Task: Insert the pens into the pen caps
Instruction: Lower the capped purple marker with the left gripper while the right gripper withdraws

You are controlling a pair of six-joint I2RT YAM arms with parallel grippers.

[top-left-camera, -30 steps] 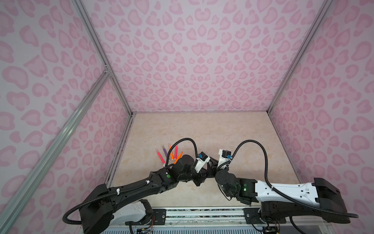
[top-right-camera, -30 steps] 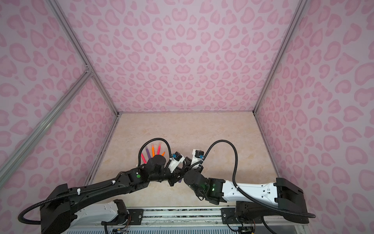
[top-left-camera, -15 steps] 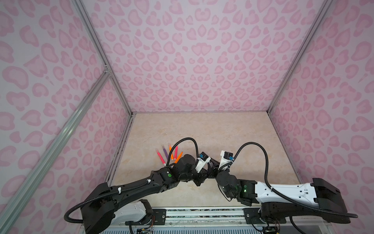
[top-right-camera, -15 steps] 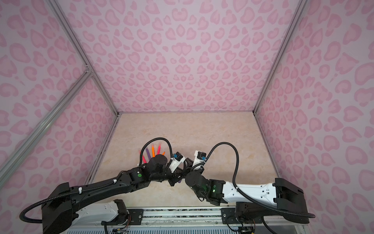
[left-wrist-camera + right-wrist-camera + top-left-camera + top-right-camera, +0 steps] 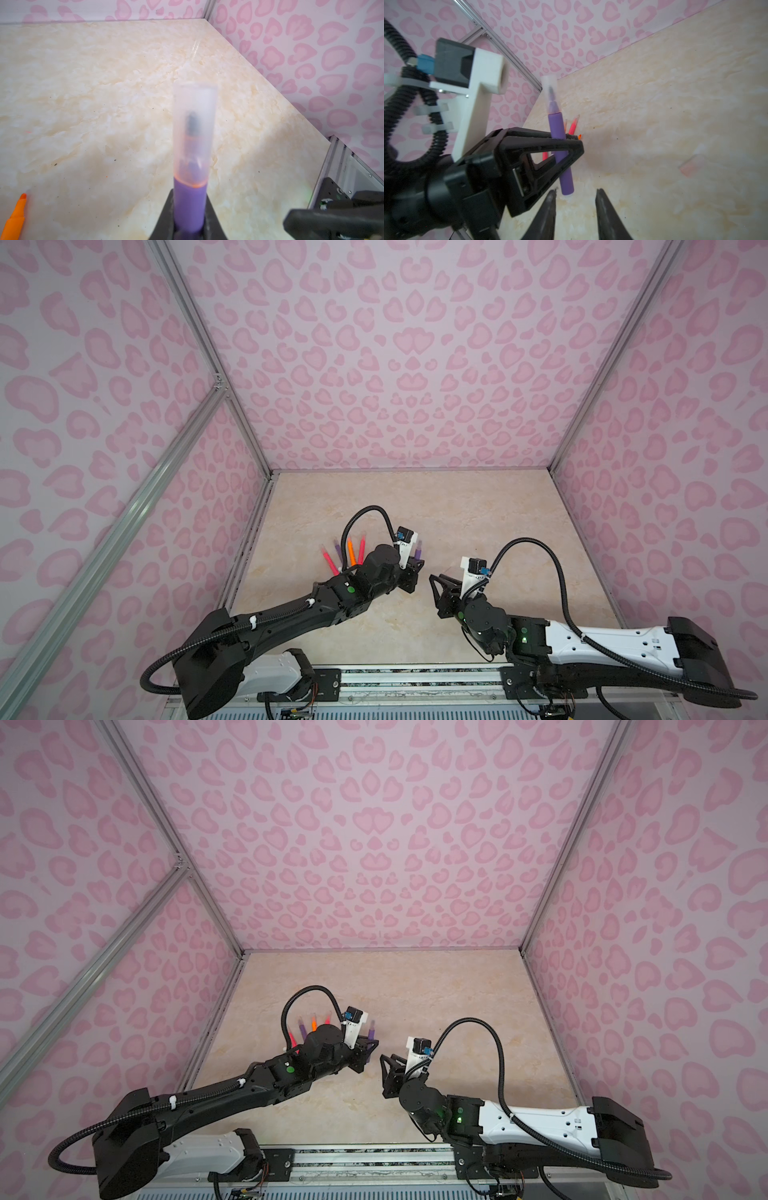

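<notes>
My left gripper (image 5: 415,568) (image 5: 365,1048) (image 5: 189,218) is shut on a purple pen (image 5: 190,207) (image 5: 557,128), held upright above the table. A clear pen cap (image 5: 194,124) (image 5: 550,91) sits over its dark tip. In both top views the capped end (image 5: 419,549) (image 5: 371,1029) pokes up past the fingers. My right gripper (image 5: 433,577) (image 5: 384,1058) (image 5: 576,192) is open and empty, a short way right of the pen's lower end. Several pens lie fanned on the table behind the left arm: pink (image 5: 328,564), purple (image 5: 337,551), orange (image 5: 351,551) and pink (image 5: 361,547).
A faint clear cap (image 5: 691,166) lies loose on the beige marble table (image 5: 457,510). An orange pen tip (image 5: 15,216) shows at the left wrist view's edge. Pink patterned walls enclose three sides, and a metal rail (image 5: 415,672) runs along the front.
My right gripper has opened and drawn back to the right, away from the left gripper. The left gripper still holds the purple pen, now raised slightly with the cap on it.
</notes>
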